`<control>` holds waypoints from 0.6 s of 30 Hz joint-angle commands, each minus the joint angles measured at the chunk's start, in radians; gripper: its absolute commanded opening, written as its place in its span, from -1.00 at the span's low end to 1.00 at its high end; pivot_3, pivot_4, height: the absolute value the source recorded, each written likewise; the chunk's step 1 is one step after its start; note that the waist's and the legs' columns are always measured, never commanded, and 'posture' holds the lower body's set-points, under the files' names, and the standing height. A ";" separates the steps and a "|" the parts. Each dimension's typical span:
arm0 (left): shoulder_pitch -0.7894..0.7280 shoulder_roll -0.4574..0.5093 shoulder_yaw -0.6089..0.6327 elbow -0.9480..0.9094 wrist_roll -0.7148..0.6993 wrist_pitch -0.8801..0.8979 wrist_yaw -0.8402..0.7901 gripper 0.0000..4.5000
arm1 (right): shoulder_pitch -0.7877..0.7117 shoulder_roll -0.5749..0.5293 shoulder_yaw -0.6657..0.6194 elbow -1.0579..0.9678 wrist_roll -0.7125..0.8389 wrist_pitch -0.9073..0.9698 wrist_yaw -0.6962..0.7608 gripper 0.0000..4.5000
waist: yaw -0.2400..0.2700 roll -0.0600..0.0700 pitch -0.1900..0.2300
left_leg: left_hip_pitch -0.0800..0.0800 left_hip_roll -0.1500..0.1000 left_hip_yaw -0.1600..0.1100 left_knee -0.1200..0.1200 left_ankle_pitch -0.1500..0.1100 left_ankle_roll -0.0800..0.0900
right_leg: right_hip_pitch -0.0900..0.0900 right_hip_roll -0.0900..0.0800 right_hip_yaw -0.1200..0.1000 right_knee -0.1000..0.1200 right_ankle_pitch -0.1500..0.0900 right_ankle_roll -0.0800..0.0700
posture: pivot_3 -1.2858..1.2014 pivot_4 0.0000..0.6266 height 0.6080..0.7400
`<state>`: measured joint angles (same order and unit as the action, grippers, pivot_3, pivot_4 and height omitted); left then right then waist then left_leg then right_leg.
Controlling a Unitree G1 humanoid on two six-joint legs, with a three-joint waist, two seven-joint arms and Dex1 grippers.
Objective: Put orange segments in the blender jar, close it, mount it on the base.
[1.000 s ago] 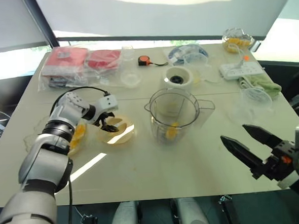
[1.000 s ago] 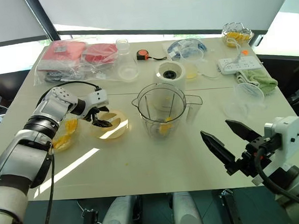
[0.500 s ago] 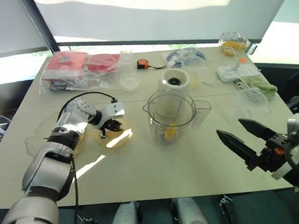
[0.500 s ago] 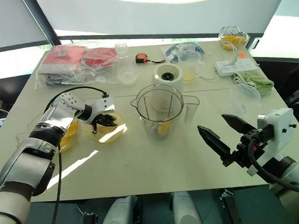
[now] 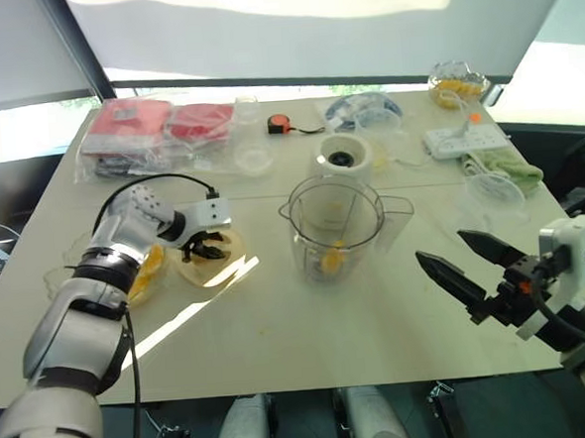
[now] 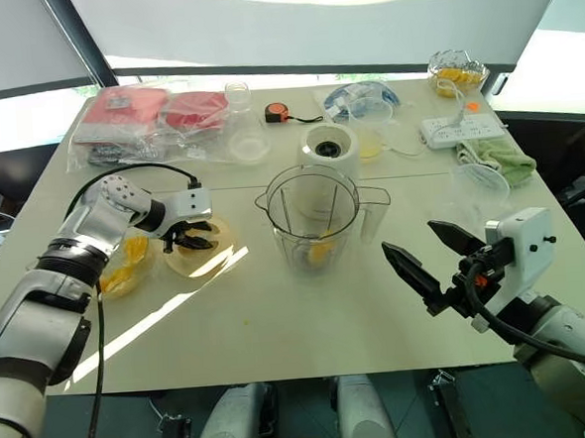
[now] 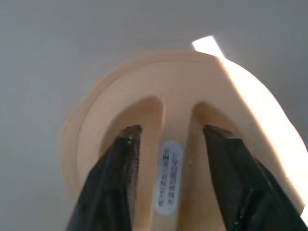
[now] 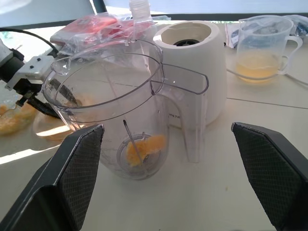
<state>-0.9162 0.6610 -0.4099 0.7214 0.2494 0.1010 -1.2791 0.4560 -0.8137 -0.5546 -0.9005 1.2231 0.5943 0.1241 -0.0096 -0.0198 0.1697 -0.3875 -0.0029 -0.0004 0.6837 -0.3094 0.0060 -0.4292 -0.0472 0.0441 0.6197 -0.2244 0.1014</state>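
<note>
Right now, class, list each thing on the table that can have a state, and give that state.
blender jar: upright, lid off, orange segments at its bottom.
base: bare, nothing mounted.
pale yellow lid: flat on the table, left gripper fingers straddling its handle.
right gripper: open, empty.

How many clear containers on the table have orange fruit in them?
3: the blender jar at table centre, a shallow bowl beside the left arm, and a bowl at the far right corner. Segments elsewhere may be hidden.
</note>
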 commanded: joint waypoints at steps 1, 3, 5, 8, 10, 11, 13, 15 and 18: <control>-0.013 0.029 0.025 -0.049 -0.002 -0.011 -0.013 0.38 | -0.009 0.010 -0.002 -0.008 -0.006 -0.005 0.009 1.00 | 0.003 0.000 0.000 | 0.000 0.000 0.000 0.000 0.000 0.000 | 0.000 0.000 0.000 0.000 0.000 0.000 | 0.03 -0.52 1.00; -0.011 0.035 0.025 -0.054 -0.003 -0.011 -0.015 0.38 | -0.013 0.013 0.003 -0.007 -0.009 -0.004 0.008 1.00 | 0.004 0.000 0.000 | -0.001 0.000 0.000 0.001 0.000 0.000 | 0.000 -0.001 0.000 0.000 0.000 0.000 | 0.03 -0.52 1.00; -0.008 0.037 0.019 -0.051 0.002 -0.011 -0.018 0.38 | -0.022 0.017 0.017 -0.001 -0.021 -0.002 0.009 1.00 | 0.002 0.000 0.000 | -0.001 -0.001 0.000 0.001 0.000 0.000 | 0.000 -0.001 0.000 0.000 0.000 0.000 | 0.03 -0.52 1.00; 0.006 0.032 0.006 -0.045 0.009 -0.014 -0.027 0.38 | -0.036 0.020 0.035 0.005 -0.037 0.001 0.006 1.00 | 0.001 0.000 0.000 | -0.001 -0.001 0.000 0.001 0.000 0.000 | 0.000 -0.001 0.000 0.000 0.000 0.000 | 0.03 -0.52 1.00; 0.010 0.022 -0.006 -0.032 0.018 -0.022 -0.030 0.38 | -0.045 0.022 0.041 0.007 -0.040 0.002 0.005 1.00 | 0.001 0.000 0.000 | 0.000 -0.001 0.000 0.001 0.000 0.000 | 0.000 0.000 0.000 0.000 0.000 0.000 | 0.03 -0.52 1.00; 0.011 0.014 -0.019 -0.018 0.030 -0.033 -0.029 0.38 | -0.047 0.022 0.041 0.009 -0.042 0.003 0.007 1.00 | 0.001 0.000 0.000 | 0.000 0.000 0.000 0.001 0.000 0.000 | 0.000 0.000 0.000 0.000 0.000 0.000 | 0.03 -0.52 1.00; 0.010 0.004 -0.036 0.007 0.050 -0.053 -0.027 0.38 | -0.053 0.022 0.043 0.012 -0.044 0.005 0.008 1.00 | 0.001 0.000 0.000 | 0.000 0.000 0.000 0.001 0.000 0.000 | 0.000 0.000 0.000 0.000 0.000 0.000 | 0.03 -0.52 1.00; 0.002 -0.005 -0.066 0.052 0.092 -0.101 -0.001 0.38 | -0.056 0.021 0.040 0.015 -0.047 0.005 0.011 1.00 | 0.001 0.000 0.000 | 0.000 -0.001 0.000 0.001 0.000 0.000 | 0.000 0.000 0.000 0.000 0.000 0.000 | 0.03 -0.52 1.00; -0.025 -0.030 -0.092 0.131 0.139 -0.162 0.054 0.14 | -0.057 0.022 0.036 0.017 -0.050 0.005 0.014 1.00 | 0.003 0.000 -0.001 | 0.000 -0.001 0.000 0.001 0.000 0.000 | 0.001 0.000 0.000 0.001 0.000 0.000 | 0.03 -0.52 1.00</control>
<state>-0.9361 0.6357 -0.4803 0.8110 0.3443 -0.0327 -1.2597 0.4075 -0.8022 -0.5069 -0.8766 1.1762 0.6042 0.1312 -0.0066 -0.0196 0.1691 -0.3863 -0.0036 -0.0004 0.6849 -0.3094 0.0060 -0.4277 -0.0472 0.0440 0.6203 -0.2243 0.1016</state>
